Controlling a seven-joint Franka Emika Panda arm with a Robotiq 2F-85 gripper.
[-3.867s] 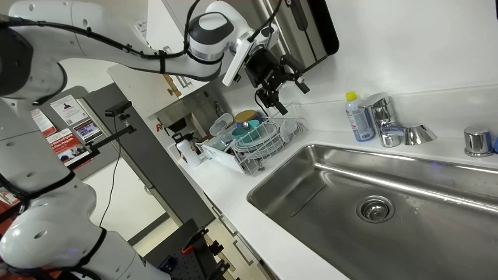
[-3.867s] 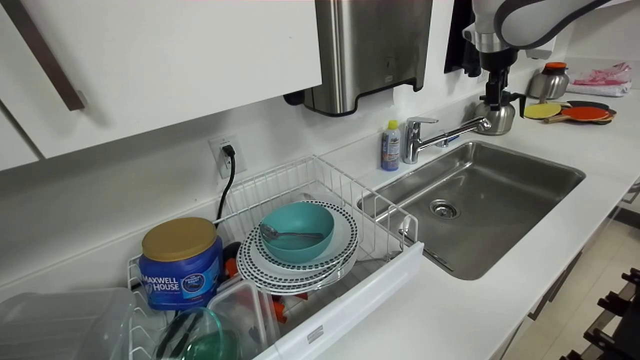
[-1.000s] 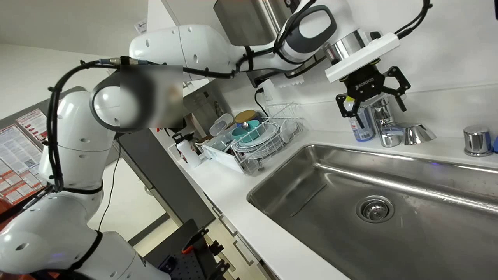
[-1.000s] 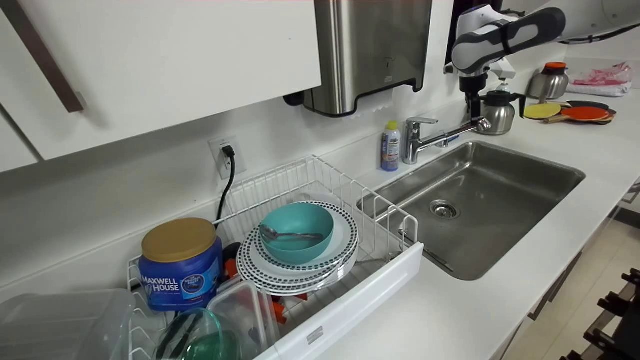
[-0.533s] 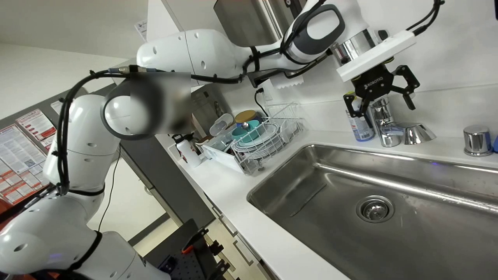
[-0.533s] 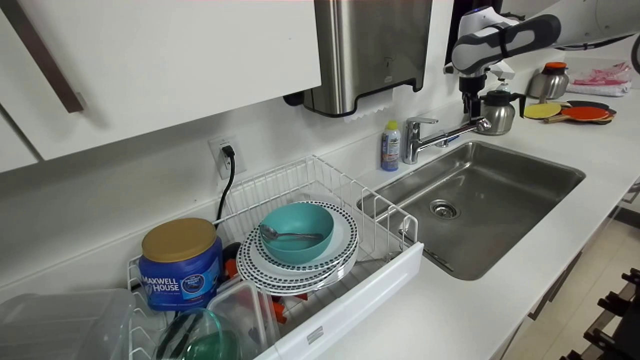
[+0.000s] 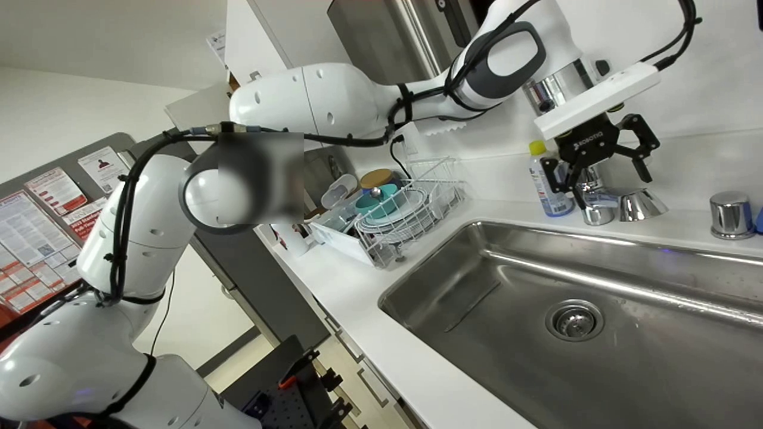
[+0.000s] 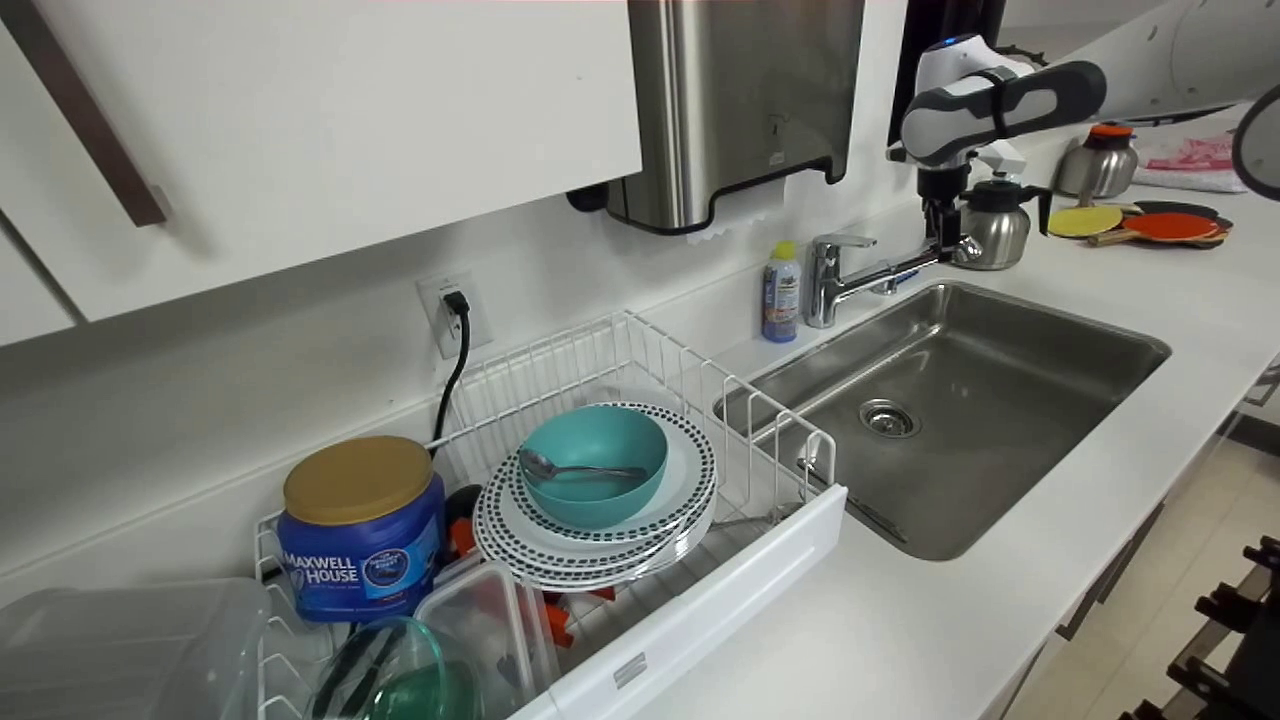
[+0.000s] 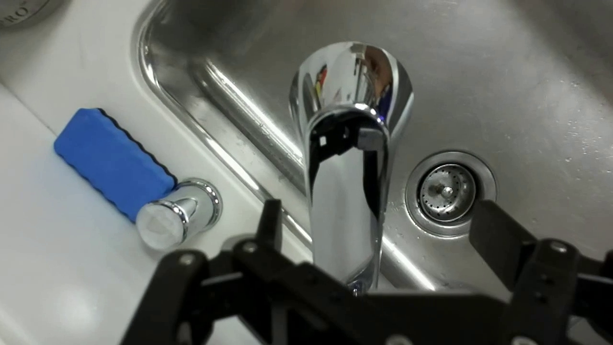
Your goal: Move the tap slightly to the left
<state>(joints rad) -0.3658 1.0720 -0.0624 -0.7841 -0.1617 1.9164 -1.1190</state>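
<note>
The chrome tap (image 7: 641, 205) stands behind the sink. In an exterior view its slim spout points right, away from the upright base (image 8: 825, 285). In the wrist view the spout (image 9: 347, 206) runs up the middle of the picture and ends in a wide, flared head. My gripper (image 7: 613, 187) is open, pointing down at the spout. In the wrist view the spout lies between my gripper's two fingers (image 9: 376, 218), nearer the left one, with a visible gap on each side. The gripper also shows by the spout's outer end (image 8: 940, 245). The fingers' exact height against the spout is unclear.
A bluish bottle with yellow cap (image 8: 781, 295) stands beside the tap's base. A lone chrome knob (image 9: 179, 213) and a blue sponge-like block (image 9: 115, 163) sit on the counter behind the sink (image 8: 1010, 400). A steel jug (image 8: 1000, 235) stands past the spout. A dish rack (image 8: 700, 640) holds plates.
My gripper has come from near the steel dispenser over to the tap, and in the last second has lowered further around the spout. The fingers have stayed open. The tap has not visibly moved.
</note>
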